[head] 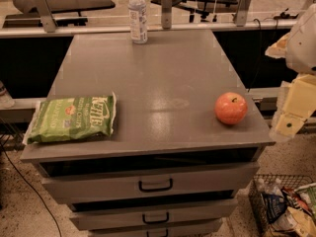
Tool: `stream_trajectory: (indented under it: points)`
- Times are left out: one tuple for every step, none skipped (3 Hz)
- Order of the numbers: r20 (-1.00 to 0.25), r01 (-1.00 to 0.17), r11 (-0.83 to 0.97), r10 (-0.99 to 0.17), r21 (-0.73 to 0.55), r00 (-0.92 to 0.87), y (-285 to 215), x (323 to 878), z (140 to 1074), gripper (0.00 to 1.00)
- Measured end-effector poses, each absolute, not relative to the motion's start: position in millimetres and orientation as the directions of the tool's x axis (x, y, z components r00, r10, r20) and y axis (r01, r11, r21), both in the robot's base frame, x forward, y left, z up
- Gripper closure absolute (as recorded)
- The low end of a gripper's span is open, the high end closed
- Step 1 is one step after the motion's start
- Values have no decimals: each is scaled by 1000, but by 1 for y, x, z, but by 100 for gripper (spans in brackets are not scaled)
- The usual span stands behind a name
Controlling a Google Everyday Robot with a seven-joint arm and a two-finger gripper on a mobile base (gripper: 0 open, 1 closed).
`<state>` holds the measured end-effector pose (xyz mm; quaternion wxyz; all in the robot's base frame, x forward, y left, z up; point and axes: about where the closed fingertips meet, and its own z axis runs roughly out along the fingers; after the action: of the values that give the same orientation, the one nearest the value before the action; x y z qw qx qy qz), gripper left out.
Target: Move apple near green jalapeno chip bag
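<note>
Where the front and left edges of the table (163,68) meet, the green jalapeno chip bag (71,118) lies flat, its long side along the front edge and its left end slightly overhanging the left edge. A water bottle (138,15) stands upright at the back edge, near its middle. An open stretch of grey tabletop runs from the bag's right end to the apple (230,108), which sits near the front-right corner, just inside the right edge and well apart from the bag. Beyond the right edge, beside the apple but not touching it, hangs the end effector (287,124); it is fully open. Drawers (98,185) lie below the front edge, and a wire basket (256,200) stands on the floor at lower right.
</note>
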<state>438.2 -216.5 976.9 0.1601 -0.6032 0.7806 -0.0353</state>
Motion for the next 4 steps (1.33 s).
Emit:
stream_trajectory:
  points:
    - [-207, -930, 270, -953, -248, -221, -216, 438, 977, 0]
    - [-236, -919, 289, -945, -267, -228, -222, 451, 970, 0]
    - [-303, -904, 325, -923, -278, -238, -234, 479, 951, 0]
    - [-368, -896, 362, -894, -257, -256, -242, 504, 923, 0]
